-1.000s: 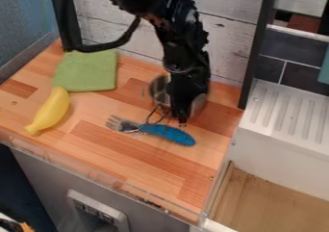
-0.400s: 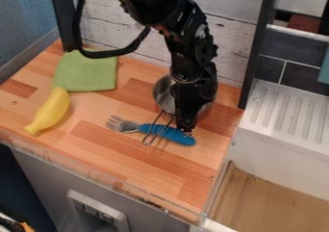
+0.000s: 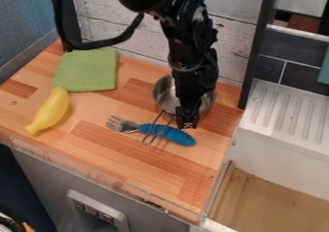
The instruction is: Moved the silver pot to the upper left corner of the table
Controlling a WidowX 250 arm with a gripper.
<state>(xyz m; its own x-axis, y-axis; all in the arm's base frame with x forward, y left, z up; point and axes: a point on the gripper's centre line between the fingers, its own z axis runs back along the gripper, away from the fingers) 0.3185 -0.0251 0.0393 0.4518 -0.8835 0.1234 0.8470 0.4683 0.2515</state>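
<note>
The silver pot (image 3: 165, 95) sits on the right half of the desk (image 3: 109, 151) as the view shows it, toward the back, near the pale plank wall (image 3: 228, 48); it is not at the upper left corner. Its wire handle (image 3: 146, 143) slants toward the front and left, crossing the blue grip (image 3: 181, 138) of a fork (image 3: 128, 127). The black gripper (image 3: 187, 124) hangs down at the pot's front side, covering part of the pot, with its tip over or beside the fork's blue grip; whether the jaws are apart or together cannot be told, nor whether they touch the pot. The fork lies with its metal tines toward the left. Farther left, a yellow banana (image 3: 50, 111) rests at a slant, its narrow end toward the front edge. Behind the banana, a green cloth (image 3: 85, 71) lies flat near the back left corner. The black arm (image 3: 183, 38) enters from the top, a thick black cable (image 3: 96, 45) looping out to its left. Right of the desk stands a white ridged rack (image 3: 289, 110), with dark tiles (image 3: 302, 74) behind it and a lower wooden surface (image 3: 257, 204) in front. A black post (image 3: 257, 48) rises between the plank wall and the tiles.
</note>
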